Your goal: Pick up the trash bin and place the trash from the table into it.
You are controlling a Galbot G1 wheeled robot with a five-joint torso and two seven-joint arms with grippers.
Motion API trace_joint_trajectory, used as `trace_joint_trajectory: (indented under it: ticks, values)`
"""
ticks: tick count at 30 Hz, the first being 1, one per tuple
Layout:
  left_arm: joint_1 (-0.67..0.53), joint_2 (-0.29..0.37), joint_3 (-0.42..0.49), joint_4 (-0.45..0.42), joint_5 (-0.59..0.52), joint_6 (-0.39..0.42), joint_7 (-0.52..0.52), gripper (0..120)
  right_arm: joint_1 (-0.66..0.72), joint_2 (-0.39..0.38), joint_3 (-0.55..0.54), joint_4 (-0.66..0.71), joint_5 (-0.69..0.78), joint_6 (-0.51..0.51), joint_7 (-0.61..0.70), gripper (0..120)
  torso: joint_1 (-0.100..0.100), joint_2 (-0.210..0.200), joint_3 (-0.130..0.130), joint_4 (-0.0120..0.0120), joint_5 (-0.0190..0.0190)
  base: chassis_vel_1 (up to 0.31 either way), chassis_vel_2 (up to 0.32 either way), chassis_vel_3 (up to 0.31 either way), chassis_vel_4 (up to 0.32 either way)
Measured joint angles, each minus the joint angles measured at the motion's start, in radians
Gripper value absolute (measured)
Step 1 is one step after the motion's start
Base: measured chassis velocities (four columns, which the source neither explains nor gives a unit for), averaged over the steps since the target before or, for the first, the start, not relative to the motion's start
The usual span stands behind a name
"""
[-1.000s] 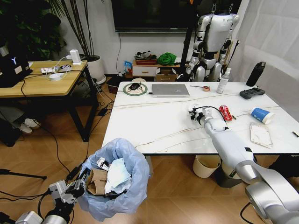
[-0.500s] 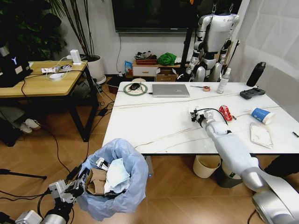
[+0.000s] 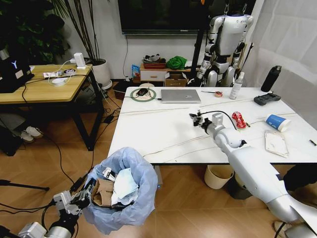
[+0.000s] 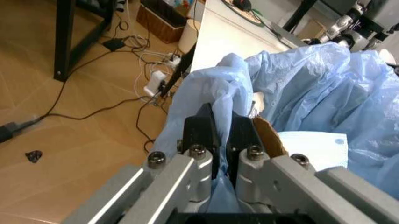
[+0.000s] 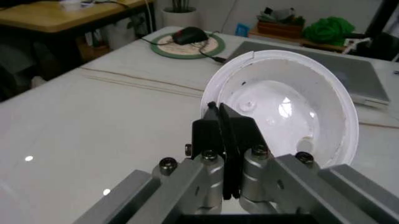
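Left hand (image 4: 221,140) low at the robot's left, over the wooden floor, clamped together on the rim of the small trash bin lined with crinkly light-blue translucent plastic bag (image 3: 126,191); bag film pinched between its black fingers (image 4: 201,133). Bin stands on the floor in front of the near-left corner of the large white marble-look surface with black legs (image 3: 163,126), below its edge, not on it. Inside bin: torn brown cardboard (image 3: 103,192) and crumpled white paper (image 3: 124,186). Right hand (image 3: 200,120) out over the middle of the surface, fingers closed on the rim of a white round plastic lid or shallow dish (image 5: 287,109), seen from the right wrist, concave side facing the camera. Still on the surface toward the right side: red wrapper (image 3: 238,119) just beyond the right arm, blue-and-white paper cup (image 3: 277,122) lying on its side, flat white packet (image 3: 276,143) near the front edge. Far side of the surface: silver laptop (image 3: 181,95), closed; black controller (image 3: 267,98) at the far right. Cream bucket (image 3: 218,176) on the floor under the surface.
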Motion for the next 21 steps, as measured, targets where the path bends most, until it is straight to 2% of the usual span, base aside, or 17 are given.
trace_joint_trajectory:
  ticks: [7,21]
  values:
    - [-0.002,-0.002,0.001,0.003,0.004,0.001,-0.002,0,-0.004,0.049,-0.088,0.061,0.012,-0.004,0.002,0,0.000,0.000,0.000,0.0000,0.0000,0.000,0.000,0.000,0.000]
    - [-0.015,0.003,-0.002,0.012,0.003,0.009,-0.008,0,0.009,0.173,-0.195,0.072,0.009,0.010,0.004,0,0.000,0.000,0.000,0.0000,-0.0003,0.000,0.000,0.000,0.000]
